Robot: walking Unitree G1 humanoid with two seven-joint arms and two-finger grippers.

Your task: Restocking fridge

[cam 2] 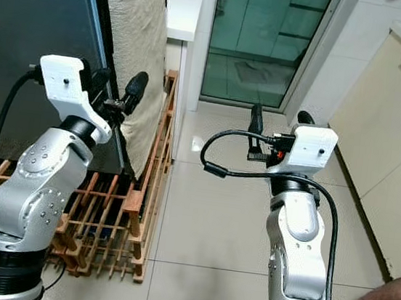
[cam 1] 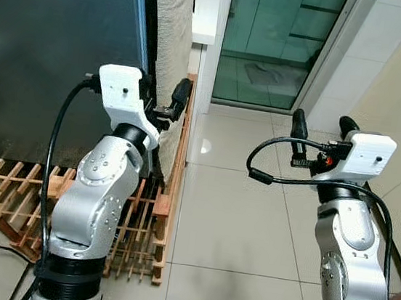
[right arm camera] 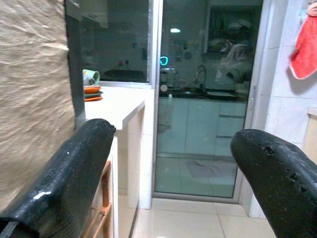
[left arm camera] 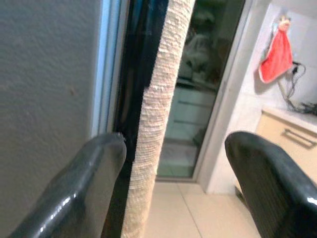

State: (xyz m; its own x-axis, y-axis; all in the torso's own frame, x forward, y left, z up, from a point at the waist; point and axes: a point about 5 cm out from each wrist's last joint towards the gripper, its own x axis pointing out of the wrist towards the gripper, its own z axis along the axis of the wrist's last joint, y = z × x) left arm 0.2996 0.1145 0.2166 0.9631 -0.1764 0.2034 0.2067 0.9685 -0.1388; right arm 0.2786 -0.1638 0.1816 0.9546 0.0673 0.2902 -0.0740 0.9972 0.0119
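Left wrist view: left gripper (left arm camera: 171, 163) jaws wide open, empty, at fridge (cam 1: 52, 44) door edge beside beige cloth (left arm camera: 158, 99). Right gripper (cam 1: 319, 126) jaws open, empty, over floor.

Left gripper (cam 1: 168, 101) is raised at the dark fridge (cam 1: 52, 44) door edge; right gripper (cam 1: 320, 126), jaws apart, hangs over the tiled floor (cam 1: 236, 220).
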